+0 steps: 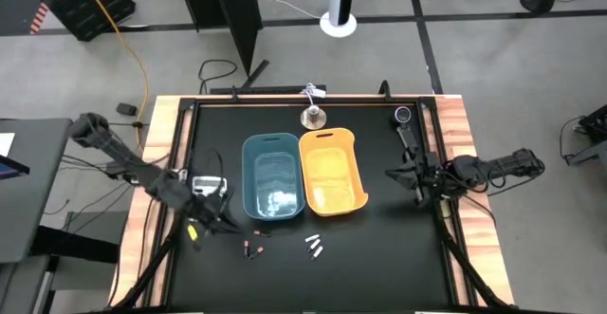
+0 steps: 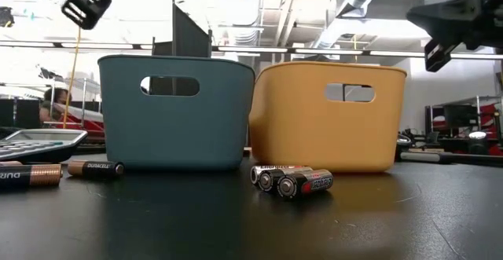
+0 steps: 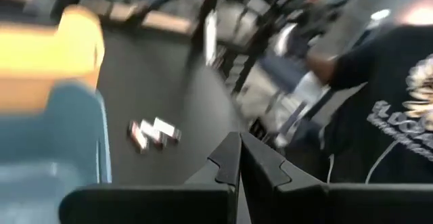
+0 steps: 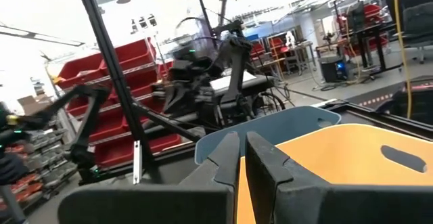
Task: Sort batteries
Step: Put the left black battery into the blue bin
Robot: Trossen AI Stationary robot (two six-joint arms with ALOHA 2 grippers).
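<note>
Just beside the left end effector (image 1: pixel 230 221), fingers pressed together and empty, lay three copper-topped batteries (image 1: pixel 252 249); three silvery ones (image 1: pixel 314 247) sat farther off. Small, hard and slick, they would likely roll; I'd pinch each mid-barrel. The right end effector (image 1: pixel 396 172), fingers together, waited beyond the orange bin (image 1: pixel 332 171).

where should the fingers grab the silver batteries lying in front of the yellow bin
Take one silver battery at mid-length, coming straight down from above. They lie flat on the table, side by side and touching, so the fingers should close across the round body of an outer cell. The yellow bin stands apart behind them, leaving room overhead.
</note>
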